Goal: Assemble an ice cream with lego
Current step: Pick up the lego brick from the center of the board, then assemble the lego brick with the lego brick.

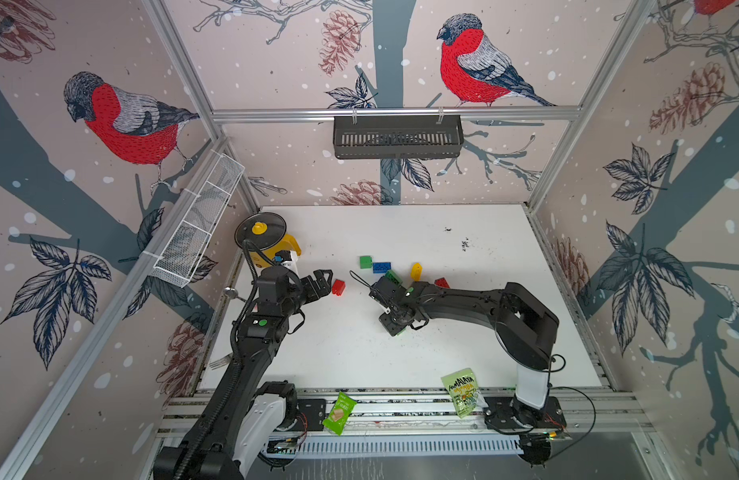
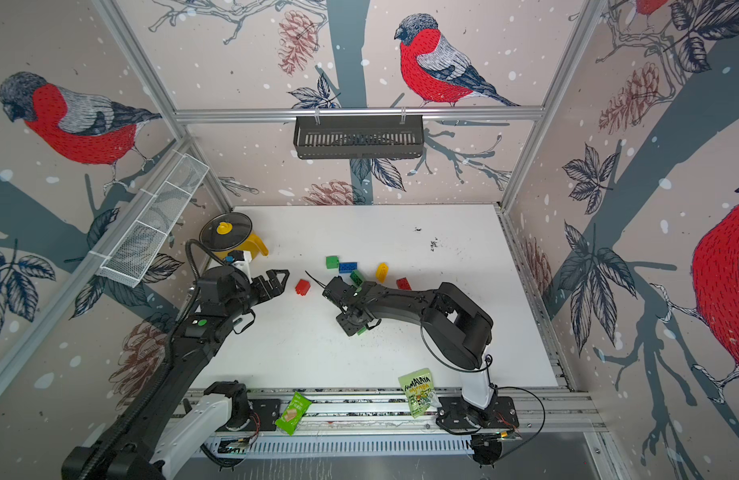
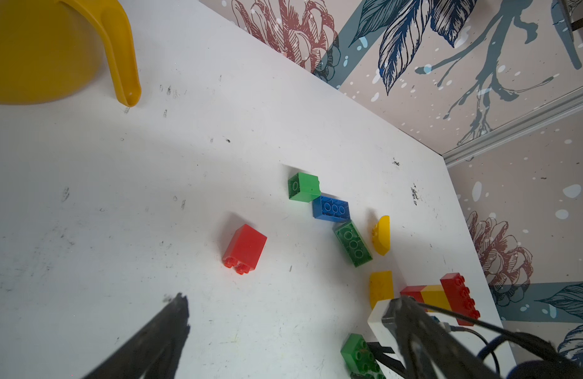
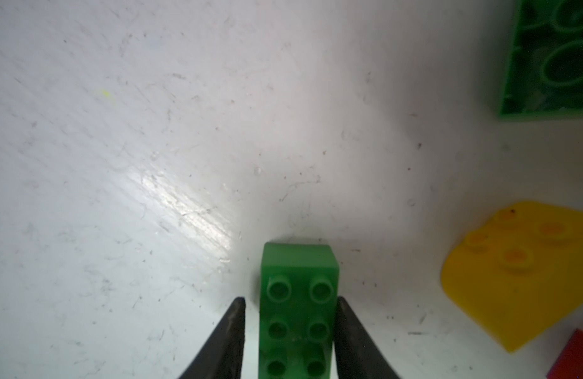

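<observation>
My right gripper (image 4: pixel 291 300) points down at the table with its jaws on either side of a green lego brick (image 4: pixel 298 311), studs up. One finger (image 4: pixel 349 328) touches the brick and the other stands a narrow gap away. In both top views the wrist hides most of this brick (image 1: pixel 401 332). My left gripper (image 1: pixel 328 282) hangs wide open and empty, just left of a red brick (image 1: pixel 338 286) lying on its side. Green (image 1: pixel 365 262), blue (image 1: pixel 381 267), green (image 1: pixel 393 276), yellow (image 1: pixel 416 271) and red (image 1: pixel 441 282) bricks lie behind the right arm.
A yellow pot with a glass lid (image 1: pixel 261 232) stands at the table's far left corner. Two green snack packets (image 1: pixel 338 413) (image 1: pixel 463 392) lie on the front rail. A white wire basket (image 1: pixel 197 224) hangs on the left wall and a black one (image 1: pixel 396 137) at the back.
</observation>
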Motion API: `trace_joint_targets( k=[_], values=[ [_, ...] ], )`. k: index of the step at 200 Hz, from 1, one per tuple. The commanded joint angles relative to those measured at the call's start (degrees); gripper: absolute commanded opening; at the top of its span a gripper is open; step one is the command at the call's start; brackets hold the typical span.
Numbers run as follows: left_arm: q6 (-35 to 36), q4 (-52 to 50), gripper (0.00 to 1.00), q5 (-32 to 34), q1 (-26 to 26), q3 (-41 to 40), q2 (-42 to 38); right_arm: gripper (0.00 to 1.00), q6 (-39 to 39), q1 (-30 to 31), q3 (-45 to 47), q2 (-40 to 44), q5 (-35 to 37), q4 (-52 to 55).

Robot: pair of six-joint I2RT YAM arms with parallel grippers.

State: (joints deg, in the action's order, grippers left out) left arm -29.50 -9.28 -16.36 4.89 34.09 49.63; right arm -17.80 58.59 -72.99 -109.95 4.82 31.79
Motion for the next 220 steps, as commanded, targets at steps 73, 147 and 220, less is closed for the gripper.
trace_joint_targets(
  k=[73, 147, 220],
  values=[
    [0.34, 2.15, 0.97, -0.12, -0.02, -0.25, -0.17, 0.29, -1.40, -0.64, -0.27, 0.91, 0.91, 1.30],
    [2.45, 14.64, 0.97, -4.33, 9.35, -0.10, 7.43, 0.27, 2.67, -16.33, -2.27, 17.68, -0.47, 10.45],
    [2.57, 19.13, 0.97, -7.30, 12.52, 2.32, 16.01, 0.26, 7.17, -26.93, -1.80, 21.12, 3.00, 17.72]
  ],
)
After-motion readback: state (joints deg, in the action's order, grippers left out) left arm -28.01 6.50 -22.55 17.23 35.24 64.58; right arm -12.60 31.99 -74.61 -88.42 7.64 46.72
